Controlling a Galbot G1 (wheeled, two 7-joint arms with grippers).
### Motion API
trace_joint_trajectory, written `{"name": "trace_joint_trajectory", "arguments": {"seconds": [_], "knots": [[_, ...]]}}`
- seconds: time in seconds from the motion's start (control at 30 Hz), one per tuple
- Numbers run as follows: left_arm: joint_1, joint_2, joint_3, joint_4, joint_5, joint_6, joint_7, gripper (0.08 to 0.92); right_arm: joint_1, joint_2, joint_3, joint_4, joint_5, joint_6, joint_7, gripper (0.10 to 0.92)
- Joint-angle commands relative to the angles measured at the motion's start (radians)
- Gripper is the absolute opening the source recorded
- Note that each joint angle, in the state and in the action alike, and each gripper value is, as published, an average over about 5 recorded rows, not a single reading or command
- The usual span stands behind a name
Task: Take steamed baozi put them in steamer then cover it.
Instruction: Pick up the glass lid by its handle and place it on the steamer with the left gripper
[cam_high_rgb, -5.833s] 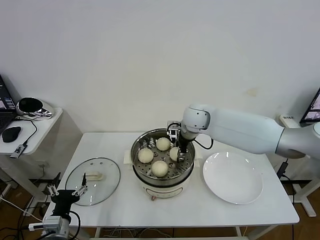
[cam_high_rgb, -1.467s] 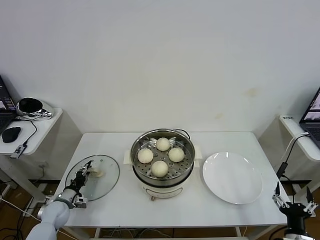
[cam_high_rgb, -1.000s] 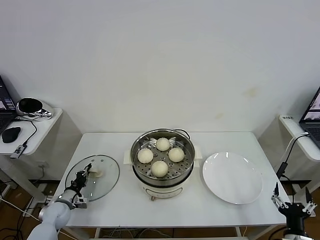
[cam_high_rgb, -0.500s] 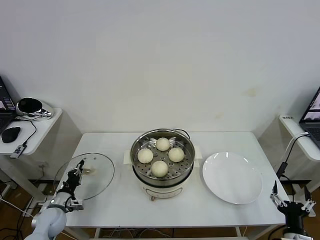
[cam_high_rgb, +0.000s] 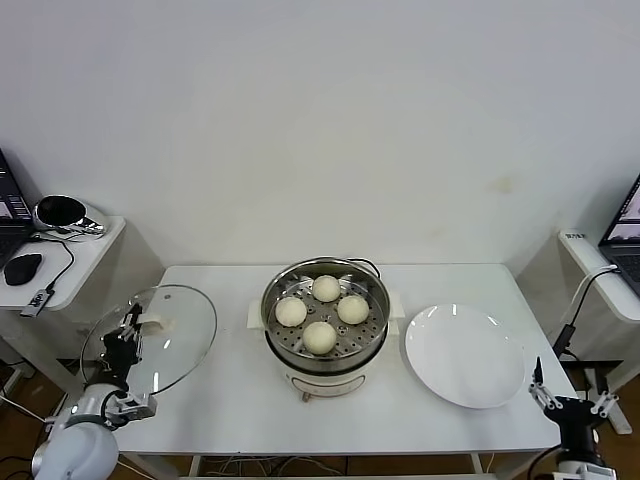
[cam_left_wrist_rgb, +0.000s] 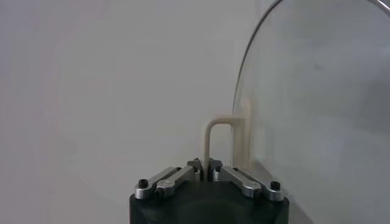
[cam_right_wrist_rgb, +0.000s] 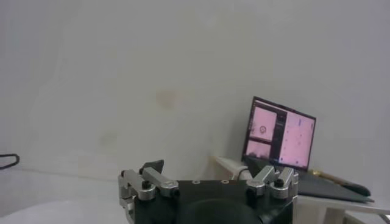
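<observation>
Left of the steamer (cam_high_rgb: 325, 325), off the table's (cam_high_rgb: 240, 400) left edge, the cover (cam_high_rgb: 150, 338) is held up in the air by the left gripper (cam_high_rgb: 126, 338). The gripper is closed narrowly on the cover's handle (cam_left_wrist_rgb: 214, 141), as the left wrist view shows: the cream loop stands between the two fingertips, and the glass disc is seen at a slant beside it. A second earlier the cover was lying flat on the table left of the steamer, with the gripper already at the handle; now it is lifted, tilted, and carried a little farther away from the steamer. From this it is judged that the grasp is secure and the covering step is begun.

Inside the steamer, the four baozi (cam_high_rgb: 320, 336) are resting on the perforated tray, so the loading part of the task appears to be finished. The plate (cam_high_rgb: 465, 355) to the right of the steamer is no longer needed.

The right gripper (cam_high_rgb: 572, 407) is parked well to the right of the steamer and past the table's front right corner, with its fingers spread wide and nothing held.

For the next move, the cover probably needs to be levelled and brought above the steamer's rim before it is lowered.
</observation>
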Motion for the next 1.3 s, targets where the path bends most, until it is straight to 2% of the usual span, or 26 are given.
{"name": "trace_joint_trajectory", "arguments": {"seconds": [0.03,0.2,0.33,0.53,0.87,1.03,1.3], "knots": [[0.021,0.065,0.025,-0.317,-0.1,0.187,0.08,0.145,0.006,-0.008,-0.029,-0.002,-0.004,-0.003,0.0,0.823],[-0.065,0.099,0.169,-0.341,-0.108,0.273,0.088,0.145,0.011,-0.007,-0.038,0.0,-0.009,-0.006,0.0,0.823],[-0.185,0.07,0.329,-0.308,-0.072,0.337,0.097,0.145,0.019,0.001,-0.051,-0.006,-0.027,-0.008,0.003,0.823],[-0.304,-0.022,0.503,-0.254,0.099,0.383,0.183,0.145,0.046,0.015,-0.071,-0.024,-0.069,-0.019,0.016,0.823],[-0.433,-0.23,0.663,-0.155,0.401,0.388,0.358,0.145,0.076,0.035,-0.101,-0.05,-0.115,-0.033,0.033,0.823],[-0.458,-0.305,0.7,-0.108,0.451,0.384,0.382,0.145,0.074,0.037,-0.101,-0.055,-0.125,-0.03,0.034,0.823],[-0.496,-0.382,0.737,-0.025,0.517,0.372,0.38,0.145,0.068,0.037,-0.102,-0.055,-0.124,-0.022,0.034,0.823]]}}
